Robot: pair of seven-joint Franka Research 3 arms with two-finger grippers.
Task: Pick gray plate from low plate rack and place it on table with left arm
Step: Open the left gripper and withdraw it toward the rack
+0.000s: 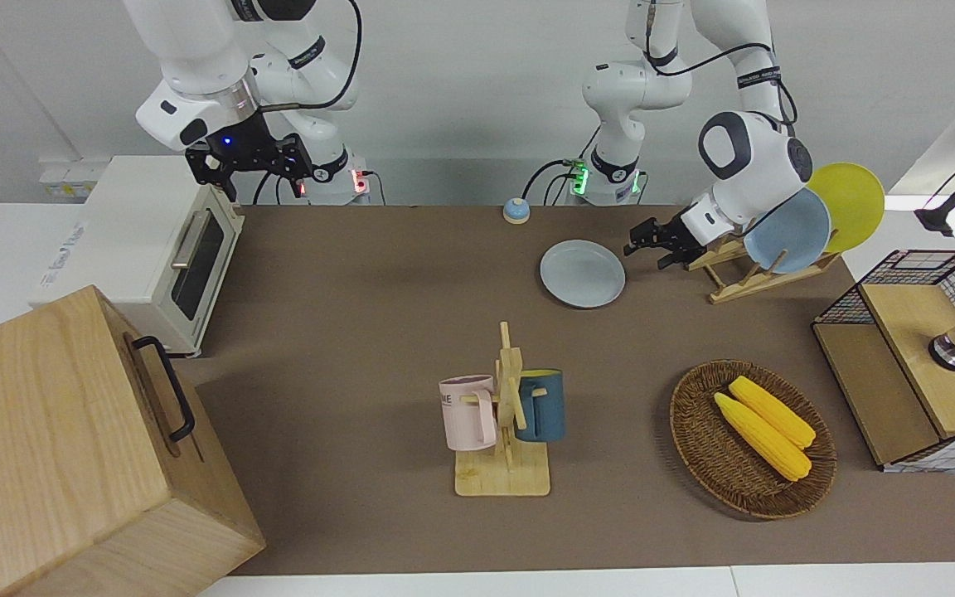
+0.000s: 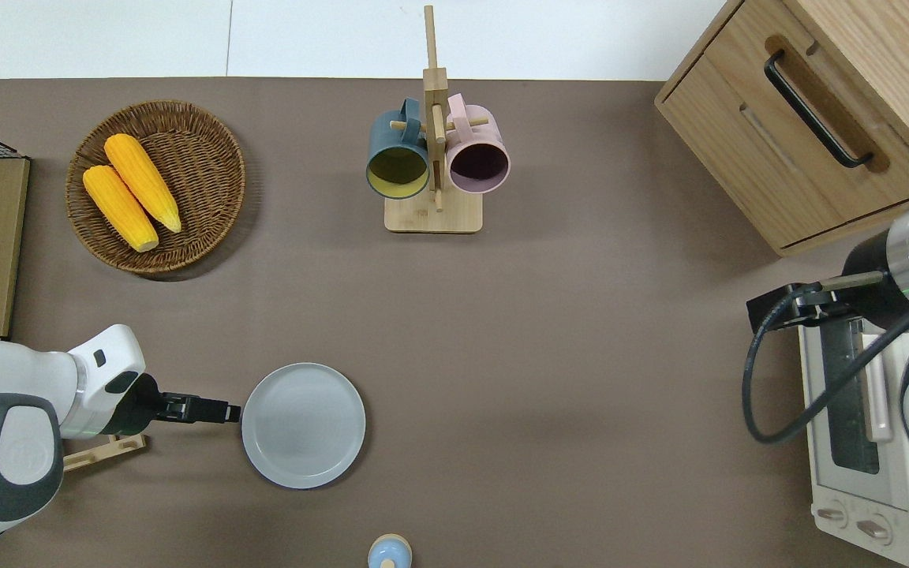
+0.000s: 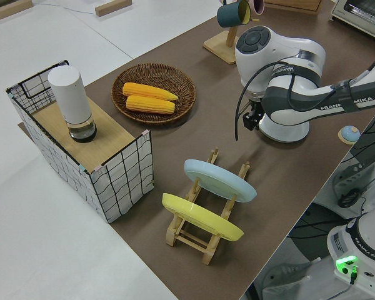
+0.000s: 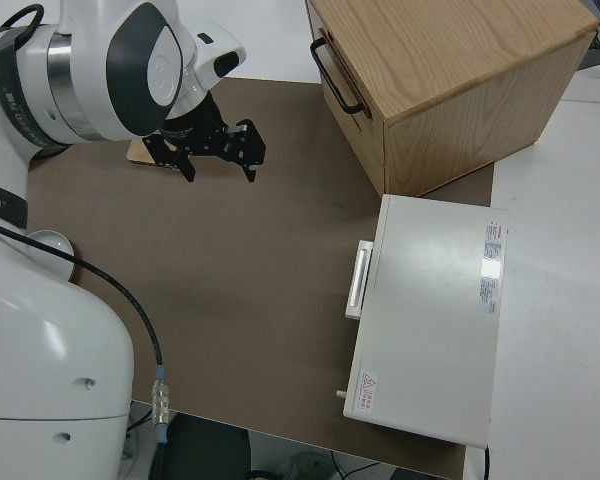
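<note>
The gray plate lies flat on the brown table, down around seven o'clock in the overhead view. At the plate's nine o'clock edge sits the left claw, pointing mostly down from the left arm. Its tips may be touching the rim or clear of it; I cannot tell which. In the front view the fingers stand spread apart, so the claw looks open and holds nothing.

The low plate rack stands beside the plate toward the left arm's end of the table. It carries a sky-blue plate and a yellow plate, both leaning in their slots, the yellow one closer to the table's end.

At twelve o'clock overhead is a wooden mug stand with a dark blue mug and a pink mug hung on its pegs. At ten o'clock a wicker basket holds two ears of corn. A small blue bell sits at six o'clock, nearer to the robots than the plate.

The right arm is parked, its claw open.
</note>
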